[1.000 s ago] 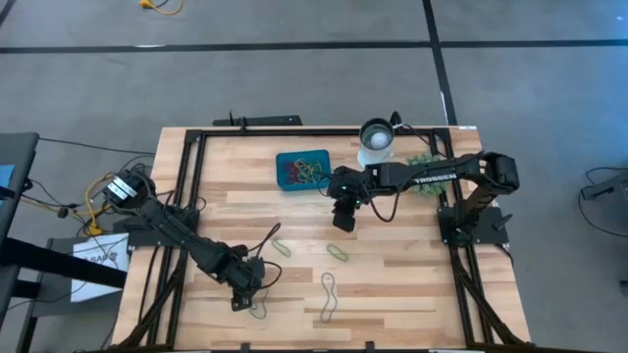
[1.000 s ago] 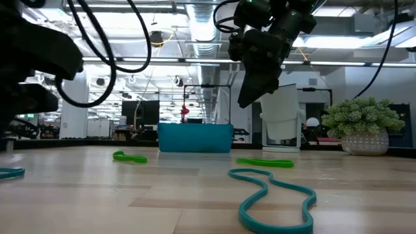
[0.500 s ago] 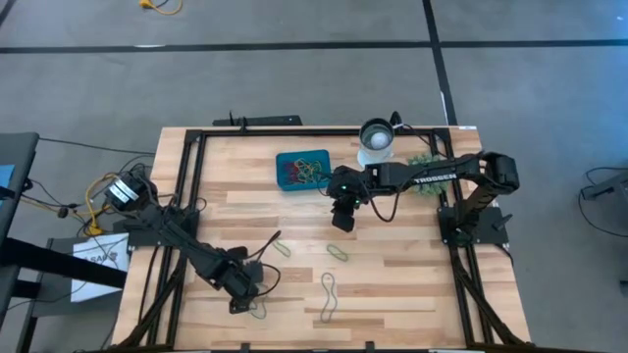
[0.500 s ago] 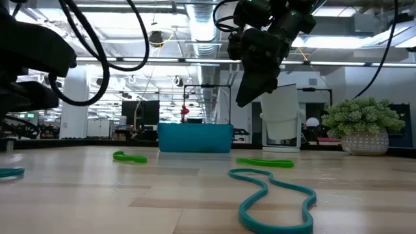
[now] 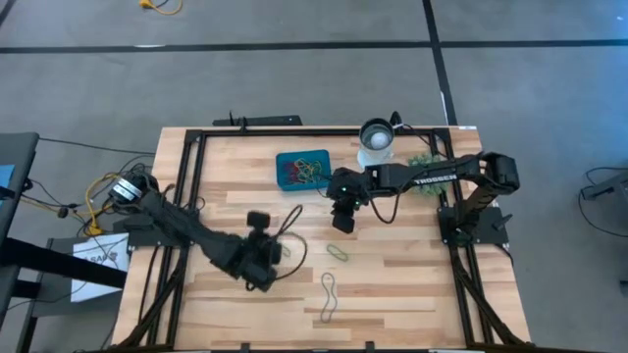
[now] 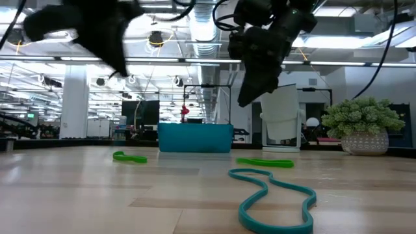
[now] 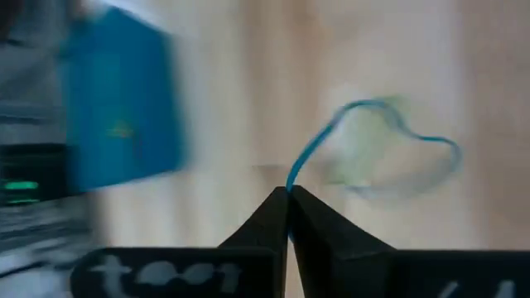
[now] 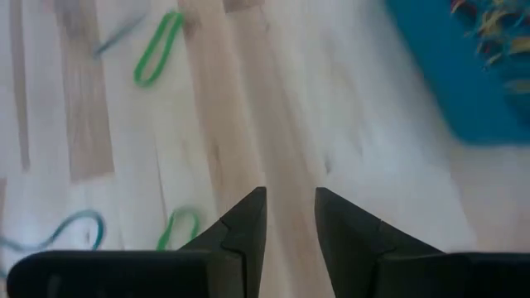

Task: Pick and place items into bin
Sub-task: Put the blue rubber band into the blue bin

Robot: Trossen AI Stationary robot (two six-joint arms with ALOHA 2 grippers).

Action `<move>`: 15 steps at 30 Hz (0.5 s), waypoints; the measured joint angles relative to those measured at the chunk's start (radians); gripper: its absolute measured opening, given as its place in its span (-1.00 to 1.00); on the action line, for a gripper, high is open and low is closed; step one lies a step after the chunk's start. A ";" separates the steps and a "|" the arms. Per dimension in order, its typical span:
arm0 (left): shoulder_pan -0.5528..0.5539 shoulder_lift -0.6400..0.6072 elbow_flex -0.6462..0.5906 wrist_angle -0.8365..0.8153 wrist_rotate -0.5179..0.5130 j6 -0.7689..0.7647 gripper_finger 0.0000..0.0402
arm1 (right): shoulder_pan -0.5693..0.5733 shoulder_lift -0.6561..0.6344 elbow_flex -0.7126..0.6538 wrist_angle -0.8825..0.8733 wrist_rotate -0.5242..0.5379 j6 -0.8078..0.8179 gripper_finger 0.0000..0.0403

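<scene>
- Table: pale wood planks, visible grain, soft satin sheen in the low view.
- Bin: teal plastic, smooth and matt.
- Teal rubber band: smooth rubber, slightly glossy.
- Left gripper: matt black plastic fingers, pinching a thin blue rubber band.
- Right gripper: same matt black finish.
- Cup: shiny metal rim, white inside.
</scene>
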 joint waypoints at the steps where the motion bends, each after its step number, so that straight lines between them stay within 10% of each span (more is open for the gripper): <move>1: 0.020 0.000 0.028 -0.033 -0.037 0.035 -1.00 | 0.008 0.000 0.000 -0.019 0.000 0.002 -0.52; 8: 0.210 0.000 0.164 -0.124 -0.204 0.308 -1.00 | 0.114 0.000 0.000 -0.090 0.001 0.075 -0.52; 15: 0.474 0.000 0.201 0.134 -0.084 0.690 -1.00 | 0.269 0.000 0.000 -0.070 0.063 0.090 -0.52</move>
